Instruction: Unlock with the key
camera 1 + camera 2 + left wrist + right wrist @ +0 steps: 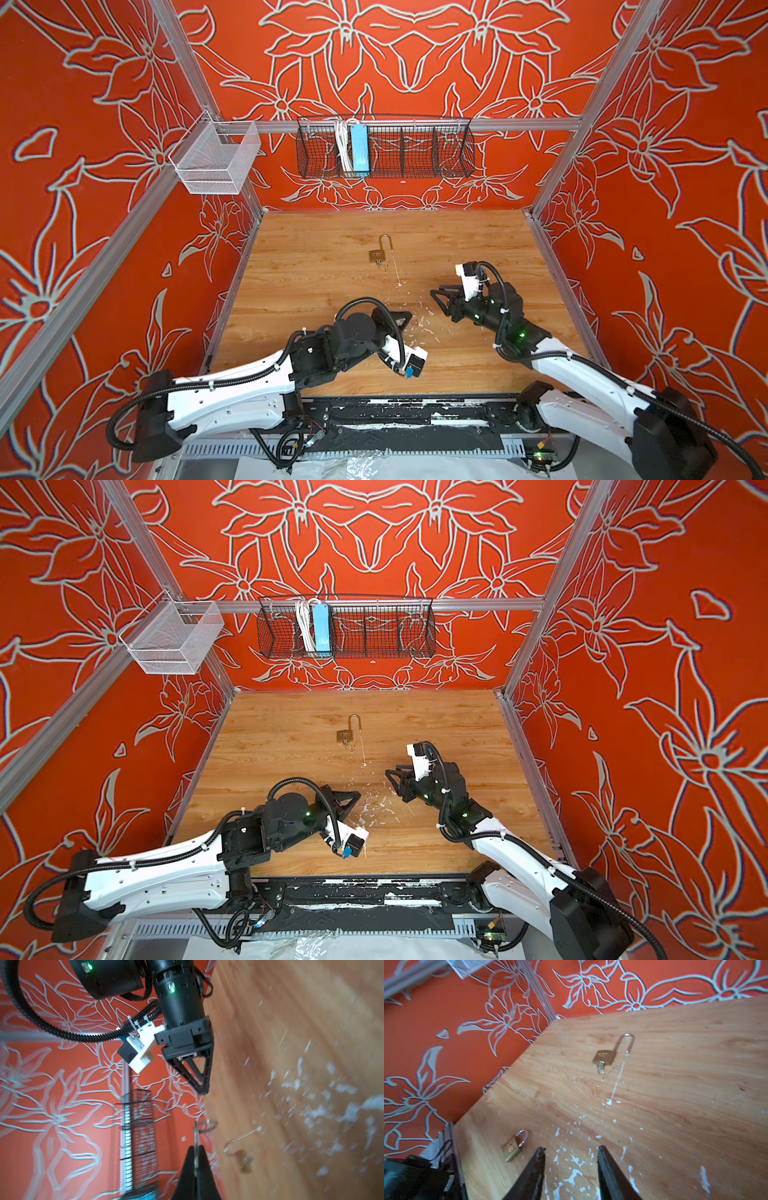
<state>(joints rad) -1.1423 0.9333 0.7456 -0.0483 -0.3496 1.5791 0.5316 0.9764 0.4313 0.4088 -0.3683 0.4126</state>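
My left gripper (195, 1147) is shut on a thin metal key (195, 1136), its ring sticking out past the fingertips. In both top views the left gripper (408, 316) (357, 795) hovers well above the table's middle. A small brass padlock (513, 1147) lies on the wood beside it; one shackle leg looks out of the body. My right gripper (571, 1148) (438, 301) is open and holds nothing, just right of the left one. A long-shackle brass padlock (377, 253) (604, 1057) lies farther back with its own key (600, 1068) in its underside.
White paint flecks (573, 1176) and a thin white streak (617, 1080) mark the wooden table (478, 241). On the back rail hangs a black wire basket (415, 153) holding a blue power strip (359, 149), and on the left rail a white mesh basket (216, 162). Red patterned walls close three sides.
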